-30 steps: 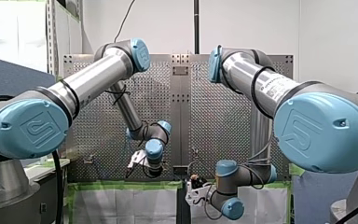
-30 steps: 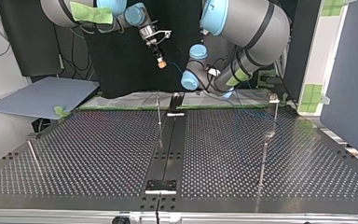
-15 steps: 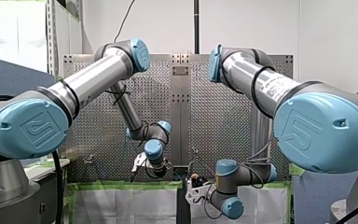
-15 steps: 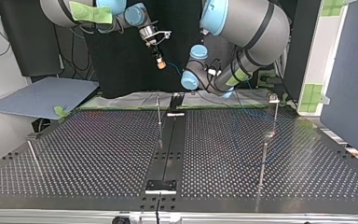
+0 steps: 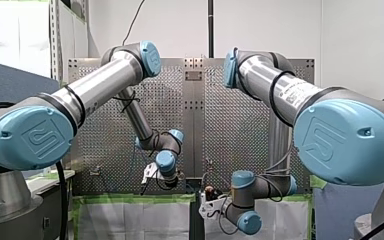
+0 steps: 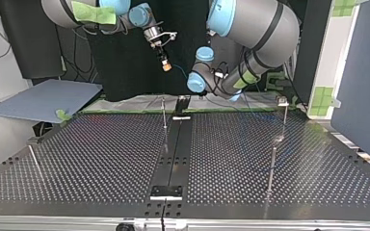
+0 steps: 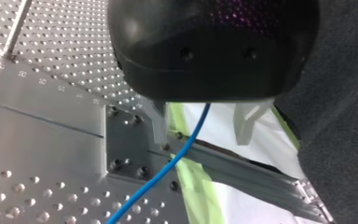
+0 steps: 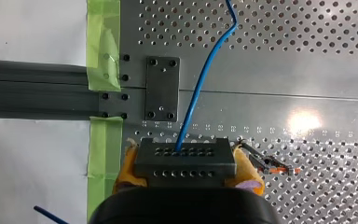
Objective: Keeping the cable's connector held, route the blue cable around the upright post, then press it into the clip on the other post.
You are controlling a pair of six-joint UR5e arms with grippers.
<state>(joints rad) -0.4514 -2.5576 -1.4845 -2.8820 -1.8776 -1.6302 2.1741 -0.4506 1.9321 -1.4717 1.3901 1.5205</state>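
Well, the right gripper [image 8: 185,159] grips the connector [image 8: 184,164] between its yellow pads [image 8: 126,169]. The left gripper [image 7: 204,127] is spread apart, with the blue cable [image 8: 199,88] passing between its fingers.

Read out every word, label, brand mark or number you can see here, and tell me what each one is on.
"UR", a stylised embossed logo: on my left arm's blue joint cap and my right arm's blue joint cap, front view.
Print on the white label on my right arm's silver tube: too small to read.
Top and wrist views: no text readable.
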